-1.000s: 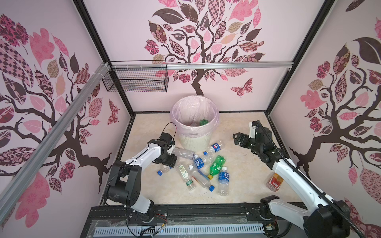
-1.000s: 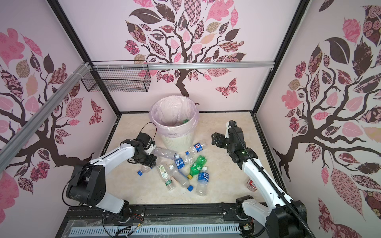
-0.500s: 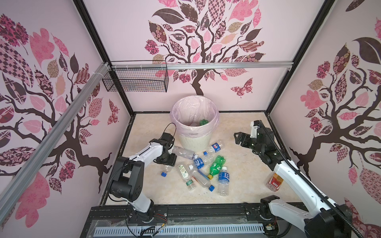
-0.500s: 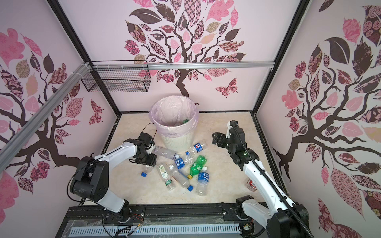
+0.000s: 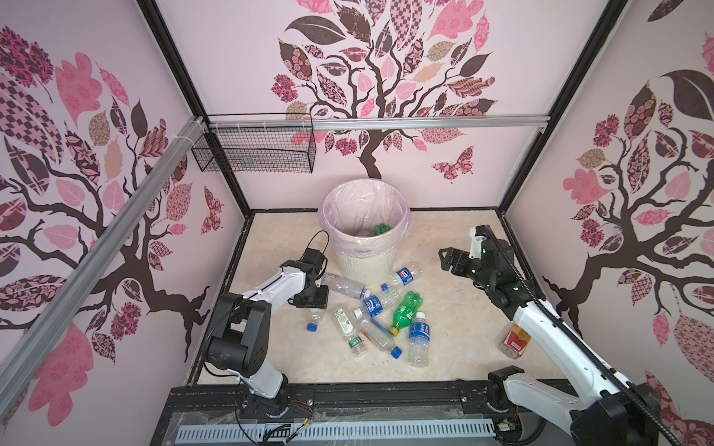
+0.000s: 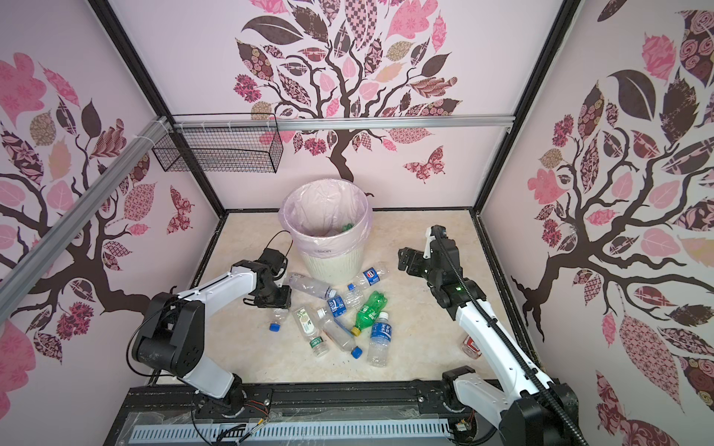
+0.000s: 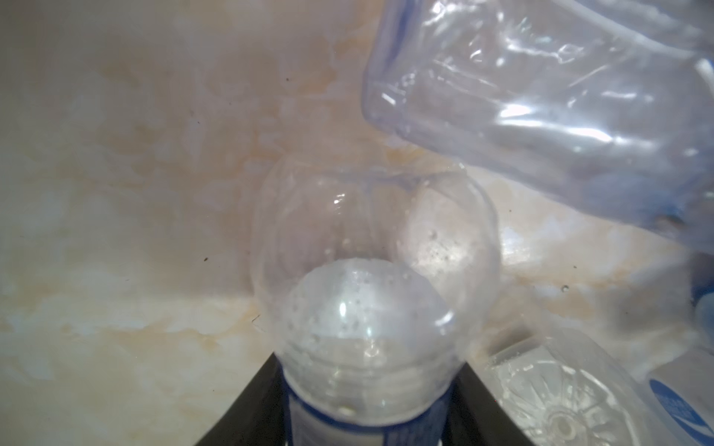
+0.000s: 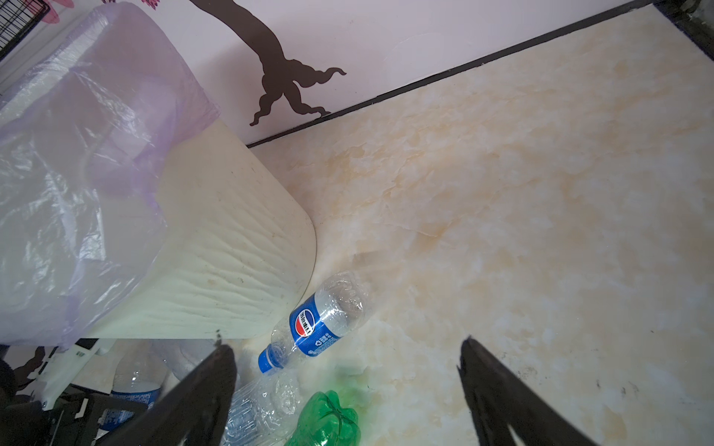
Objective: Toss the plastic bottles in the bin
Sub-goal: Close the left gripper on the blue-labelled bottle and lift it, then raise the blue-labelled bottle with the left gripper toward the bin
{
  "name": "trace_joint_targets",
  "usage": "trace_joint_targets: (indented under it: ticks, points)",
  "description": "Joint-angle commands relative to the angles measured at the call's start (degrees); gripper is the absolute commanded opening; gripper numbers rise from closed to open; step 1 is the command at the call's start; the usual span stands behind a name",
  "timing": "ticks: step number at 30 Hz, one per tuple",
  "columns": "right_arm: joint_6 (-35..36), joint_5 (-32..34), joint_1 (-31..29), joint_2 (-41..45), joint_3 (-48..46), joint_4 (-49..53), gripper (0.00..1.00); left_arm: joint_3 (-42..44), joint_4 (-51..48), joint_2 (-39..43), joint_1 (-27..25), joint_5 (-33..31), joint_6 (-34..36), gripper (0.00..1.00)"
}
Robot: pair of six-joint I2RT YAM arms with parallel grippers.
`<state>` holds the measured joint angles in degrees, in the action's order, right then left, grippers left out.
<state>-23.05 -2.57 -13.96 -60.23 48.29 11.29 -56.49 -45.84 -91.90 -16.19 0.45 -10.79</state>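
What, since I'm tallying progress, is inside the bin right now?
One green bottle shows inside the bin in both top views. The near wall hides the rest of the bottom, so other bottles there cannot be ruled out.

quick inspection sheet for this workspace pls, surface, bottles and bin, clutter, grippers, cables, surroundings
Surface: beige marbled floor, a few dark specks.
Job's things: bin upright with pink liner, a green bottle inside; pile of bottles lying in front of it; red-labelled bottle apart, beside the right arm.
Clutter: nothing seen.
Grippers: left gripper closed on a clear blue-capped bottle lying on the floor; right gripper open, empty, raised beside the bin.
Cables: black loop at the left wrist; ribbed conduit along the right arm.
Surroundings: wire basket on the back rail; tree-decal walls.
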Motion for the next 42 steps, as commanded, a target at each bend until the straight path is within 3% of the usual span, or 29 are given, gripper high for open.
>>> trace_joint_targets:
  ticks: [1,8,18,24,35,42]
  points:
    - [0.90,1.09,-0.02,1.95,0.15,-0.37,0.92,0.91,0.96,2.06,-0.31,-0.44,-1.34,0.54]
    - [0.46,0.81,-0.02,2.04,0.23,-0.54,0.92,1.49,0.52,5.85,-0.25,-2.29,-1.96,0.51]
    - [0.02,0.34,-0.02,1.69,0.22,-0.45,0.92,0.88,-1.34,17.28,-0.18,-9.19,-2.67,0.51]
    - [0.45,-1.56,-0.02,1.82,0.71,0.52,0.92,1.87,0.69,25.04,0.32,-10.13,-2.68,0.51]
    - [0.28,-5.64,-0.02,3.01,1.19,1.57,0.92,3.44,11.72,41.52,6.85,8.73,-1.49,0.54]
    - [0.50,-6.39,-0.02,3.09,0.36,3.04,0.92,1.53,15.54,47.34,7.22,16.94,0.02,0.54]
